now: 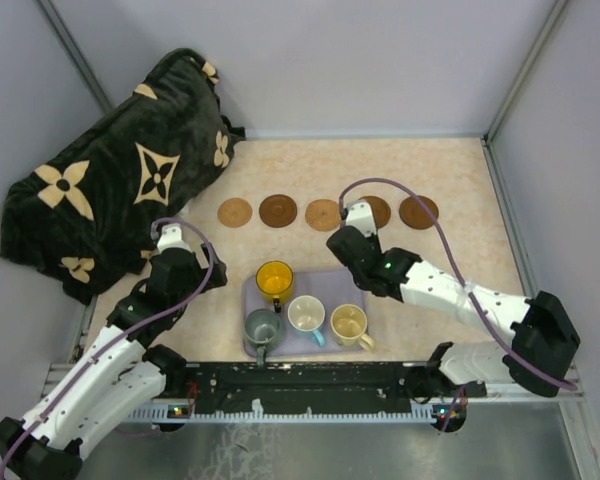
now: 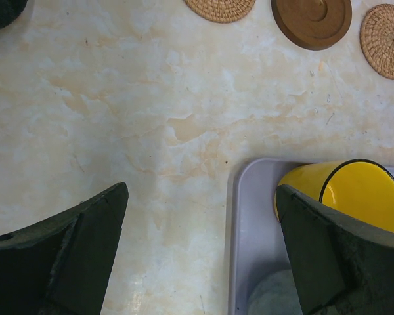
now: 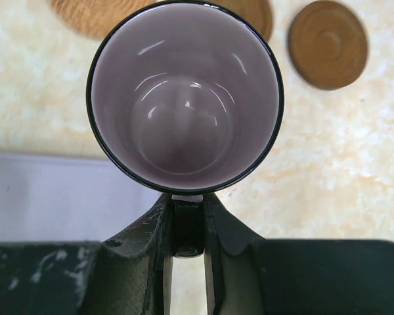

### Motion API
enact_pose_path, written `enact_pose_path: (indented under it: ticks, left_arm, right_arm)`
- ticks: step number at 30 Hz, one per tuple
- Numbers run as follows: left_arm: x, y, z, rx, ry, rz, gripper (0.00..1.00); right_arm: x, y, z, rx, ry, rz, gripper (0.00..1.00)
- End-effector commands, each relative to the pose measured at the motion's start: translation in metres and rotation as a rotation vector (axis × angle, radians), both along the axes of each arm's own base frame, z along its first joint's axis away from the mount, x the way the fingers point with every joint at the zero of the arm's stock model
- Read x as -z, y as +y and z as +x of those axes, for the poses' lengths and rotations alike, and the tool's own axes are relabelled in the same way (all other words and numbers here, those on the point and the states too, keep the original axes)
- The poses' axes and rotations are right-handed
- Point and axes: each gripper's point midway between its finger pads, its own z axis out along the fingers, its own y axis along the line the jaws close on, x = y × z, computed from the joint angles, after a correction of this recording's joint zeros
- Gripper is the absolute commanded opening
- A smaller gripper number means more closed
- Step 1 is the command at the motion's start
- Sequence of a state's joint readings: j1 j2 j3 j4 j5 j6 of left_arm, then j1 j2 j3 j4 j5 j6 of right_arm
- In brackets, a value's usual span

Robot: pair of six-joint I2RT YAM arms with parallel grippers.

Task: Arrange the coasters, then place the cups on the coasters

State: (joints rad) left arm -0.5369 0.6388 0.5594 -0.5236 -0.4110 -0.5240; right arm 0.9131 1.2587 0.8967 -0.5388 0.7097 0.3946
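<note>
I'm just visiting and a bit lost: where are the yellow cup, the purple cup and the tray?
yellow cup (image 1: 275, 280): top view, its inside.
purple cup (image 3: 184, 125): right wrist view, its inner bottom.
tray (image 2: 253, 223): left wrist view, bare floor by its left rim.

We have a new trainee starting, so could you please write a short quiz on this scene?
1. How many cups stand on the tray?
2. True or false: the left fingers stand open.
3. Which cup do the right fingers hold by its handle? A yellow cup; B purple cup; C cream cup.
Key: 1. four; 2. true; 3. B.
</note>
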Motion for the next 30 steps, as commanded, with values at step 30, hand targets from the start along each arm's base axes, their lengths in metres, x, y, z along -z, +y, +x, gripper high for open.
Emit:
enact_pose_path:
  ticks: [30]
  left_arm:
    - [-0.009, -0.007, 0.018, -0.004, -0.047, -0.001, 1.0]
  right_arm:
    - [-0.058, -0.174, 0.186, 0.089, -0.427, 0.198, 0.0]
